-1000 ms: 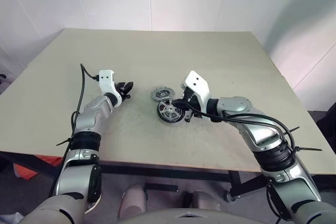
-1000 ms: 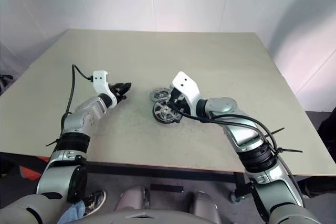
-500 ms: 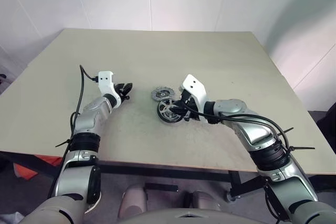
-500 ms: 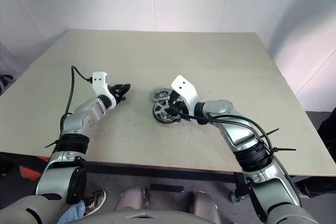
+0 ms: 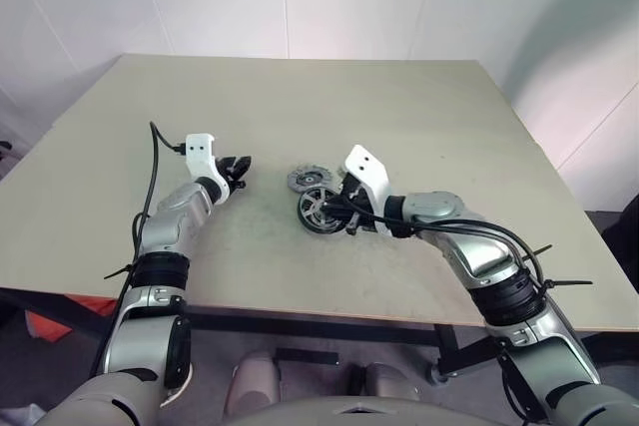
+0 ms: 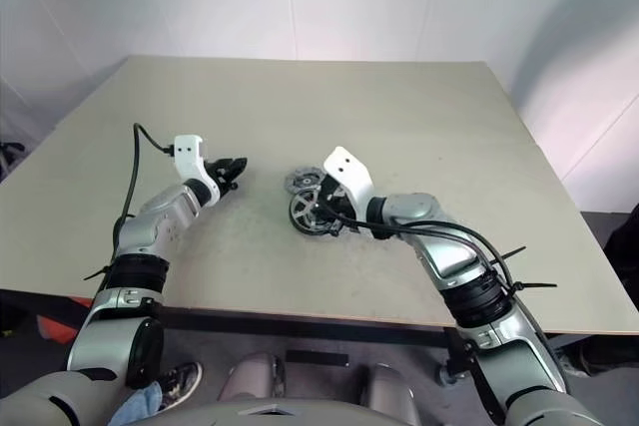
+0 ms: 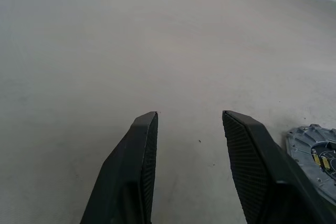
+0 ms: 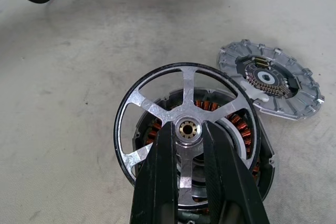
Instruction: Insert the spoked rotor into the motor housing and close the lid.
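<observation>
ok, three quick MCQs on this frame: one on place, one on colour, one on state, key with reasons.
1. The lid lies:
A. flat on the table beside the motor housing
B. on top of the housing
C. in the left gripper

2. The housing's windings are:
A. blue
B. copper-coloured
C. white

3. The left gripper is:
A. shut on the lid
B. shut on nothing
C. open, with nothing in it

Key: 1 A, the lid sits apart from the motor housing. 2 B, copper shows between the spokes of the spoked rotor. 3 C, bare table shows between its fingers.

Right tool (image 8: pixel 189 129) fingers flank the near spoke of the spoked rotor (image 8: pixel 184 124); the rotor masks most motor housing (image 8: pixel 247 145) windings. Frame edge crops the lid (image 7: pixel 315 153) beside the left tool (image 7: pixel 190 116).
</observation>
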You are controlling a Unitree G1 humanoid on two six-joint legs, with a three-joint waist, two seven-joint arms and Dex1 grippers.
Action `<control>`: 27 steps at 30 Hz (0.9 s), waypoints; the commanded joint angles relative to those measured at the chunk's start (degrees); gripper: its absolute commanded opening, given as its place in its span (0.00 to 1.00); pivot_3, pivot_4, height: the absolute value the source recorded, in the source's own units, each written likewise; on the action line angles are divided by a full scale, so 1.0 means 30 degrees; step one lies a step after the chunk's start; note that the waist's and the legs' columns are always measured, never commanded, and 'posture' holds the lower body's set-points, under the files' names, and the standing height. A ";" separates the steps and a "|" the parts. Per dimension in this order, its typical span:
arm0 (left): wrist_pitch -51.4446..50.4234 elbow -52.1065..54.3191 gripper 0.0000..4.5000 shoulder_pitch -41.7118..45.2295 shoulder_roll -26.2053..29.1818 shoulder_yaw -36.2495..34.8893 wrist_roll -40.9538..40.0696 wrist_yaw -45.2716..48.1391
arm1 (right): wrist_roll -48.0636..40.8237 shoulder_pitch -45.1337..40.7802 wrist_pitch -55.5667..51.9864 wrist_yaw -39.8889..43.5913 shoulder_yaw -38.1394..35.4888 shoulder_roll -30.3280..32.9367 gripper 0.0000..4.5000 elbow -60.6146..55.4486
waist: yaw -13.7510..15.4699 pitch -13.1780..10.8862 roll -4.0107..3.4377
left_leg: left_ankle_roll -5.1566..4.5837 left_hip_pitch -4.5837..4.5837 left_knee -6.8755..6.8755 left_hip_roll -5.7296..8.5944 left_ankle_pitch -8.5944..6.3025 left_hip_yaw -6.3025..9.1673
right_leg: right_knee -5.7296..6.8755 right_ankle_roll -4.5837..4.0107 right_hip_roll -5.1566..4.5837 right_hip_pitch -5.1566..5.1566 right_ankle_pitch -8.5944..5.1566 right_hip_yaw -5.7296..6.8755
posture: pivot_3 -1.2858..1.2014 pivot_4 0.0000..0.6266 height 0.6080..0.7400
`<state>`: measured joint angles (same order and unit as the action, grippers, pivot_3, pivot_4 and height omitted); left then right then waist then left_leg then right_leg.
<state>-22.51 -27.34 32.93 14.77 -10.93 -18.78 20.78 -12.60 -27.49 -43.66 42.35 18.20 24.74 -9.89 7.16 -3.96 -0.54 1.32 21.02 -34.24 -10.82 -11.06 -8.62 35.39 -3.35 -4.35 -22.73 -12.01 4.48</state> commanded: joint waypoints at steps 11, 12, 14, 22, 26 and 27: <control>0.0325 0.0495 0.47 0.0416 0.0143 0.0070 0.0215 0.0124 | -0.0087 -0.0623 -0.0048 -0.0022 -0.0605 0.0563 0.08 -0.1568 | 0.0004 0.0000 0.0000 | 0.0000 0.0005 0.0000 -0.0002 0.0000 0.0000 | 0.0000 0.0001 0.0000 -0.0004 -0.0001 0.0000 | 0.52 0.00 1.00; 0.0330 0.0505 0.47 0.0404 0.0141 0.0082 0.0223 0.0131 | -0.0059 -0.0593 -0.0051 -0.0029 -0.0592 0.0625 0.08 -0.1602 | 0.0005 0.0000 0.0000 | 0.0000 0.0004 0.0000 -0.0001 0.0000 0.0000 | 0.0000 0.0001 0.0000 -0.0004 -0.0001 0.0001 | 0.52 0.00 1.00; 0.0339 0.0515 0.47 0.0380 0.0127 0.0094 0.0234 0.0132 | -0.0112 -0.0575 -0.0091 -0.0021 -0.0621 0.0709 0.08 -0.1711 | 0.0005 0.0000 0.0000 | -0.0001 0.0007 -0.0001 0.0001 0.0000 0.0000 | -0.0001 0.0001 0.0000 -0.0003 -0.0001 -0.0001 | 0.52 0.00 1.00; 0.0356 0.0607 0.47 0.0272 0.0109 0.0110 0.0270 0.0159 | 0.0489 -0.0307 0.0445 0.0018 -0.0232 0.1145 0.08 -0.0941 | 0.0005 0.0000 0.0000 | -0.0001 0.0008 -0.0001 0.0002 0.0000 0.0000 | -0.0001 0.0002 0.0000 -0.0004 -0.0001 0.0000 | 0.52 0.00 1.00; 0.0333 0.0702 0.47 0.0158 0.0141 0.0043 0.0293 0.0154 | 0.0536 -0.0165 0.0526 0.0076 -0.0169 0.1106 0.08 -0.0906 | 0.0006 0.0000 0.0000 | 0.0000 0.0007 0.0000 -0.0001 0.0000 0.0001 | -0.0001 0.0003 0.0001 -0.0005 -0.0002 0.0001 | 0.52 0.00 1.00; 0.0338 0.0698 0.47 0.0163 0.0134 0.0039 0.0309 0.0154 | 0.0567 -0.0157 0.0578 0.0087 -0.0131 0.1097 0.08 -0.0837 | 0.0006 0.0000 0.0000 | -0.0001 0.0007 0.0000 0.0000 0.0000 0.0001 | -0.0002 0.0005 0.0000 -0.0005 -0.0003 0.0000 | 0.52 0.00 1.00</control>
<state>-22.48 -27.35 32.90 14.67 -10.75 -17.95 20.92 -11.08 -27.44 -43.29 42.46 18.46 28.00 -11.77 7.18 -3.96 -0.54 1.31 21.04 -34.24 -10.81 -11.06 -8.62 35.38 -3.33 -4.35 -22.75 -12.02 4.48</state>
